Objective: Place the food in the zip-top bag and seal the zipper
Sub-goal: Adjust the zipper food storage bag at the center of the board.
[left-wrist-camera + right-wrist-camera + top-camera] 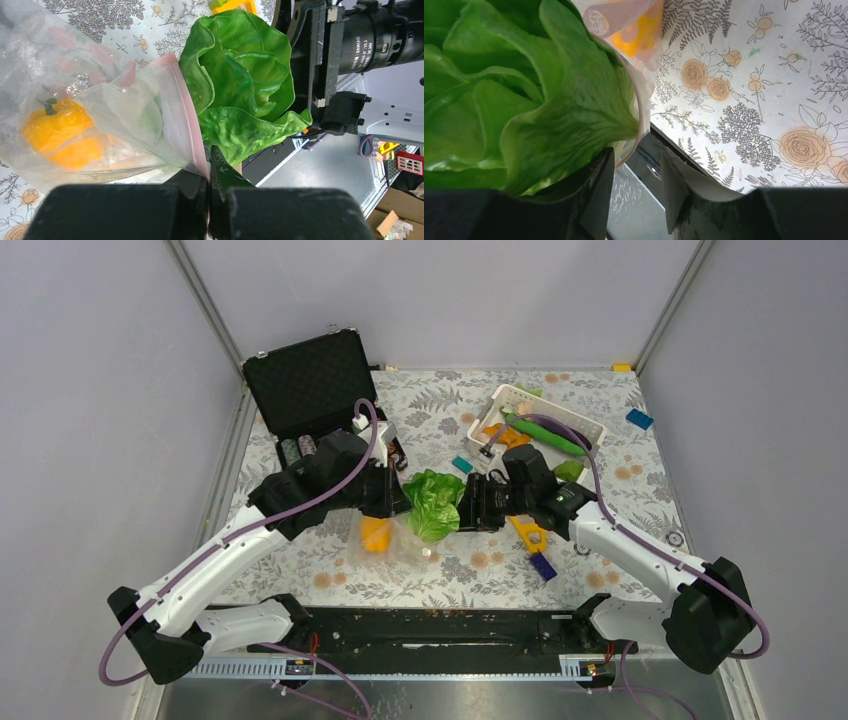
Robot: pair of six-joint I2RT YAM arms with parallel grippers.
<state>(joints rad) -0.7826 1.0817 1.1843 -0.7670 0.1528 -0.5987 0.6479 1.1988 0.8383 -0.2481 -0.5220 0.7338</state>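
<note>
Looking down, you have your left tool [210, 162] clenched on the long thin pink zipper strip [186, 107] of the clear pink-dotted plastic bag [125, 107]; the yellow-orange toy bell pepper [55, 127] lies inside, the ruffled green plastic lettuce leaf [240, 75] sits in its mouth, and your right tool [638, 172] stands parted against the leaf, released

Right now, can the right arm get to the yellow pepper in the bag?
Probably not. The lettuce fills the mouth of the bag right in front of the right gripper, and the yellow pepper lies deeper inside, behind it. The left gripper only pinches the zipper edge.
</note>
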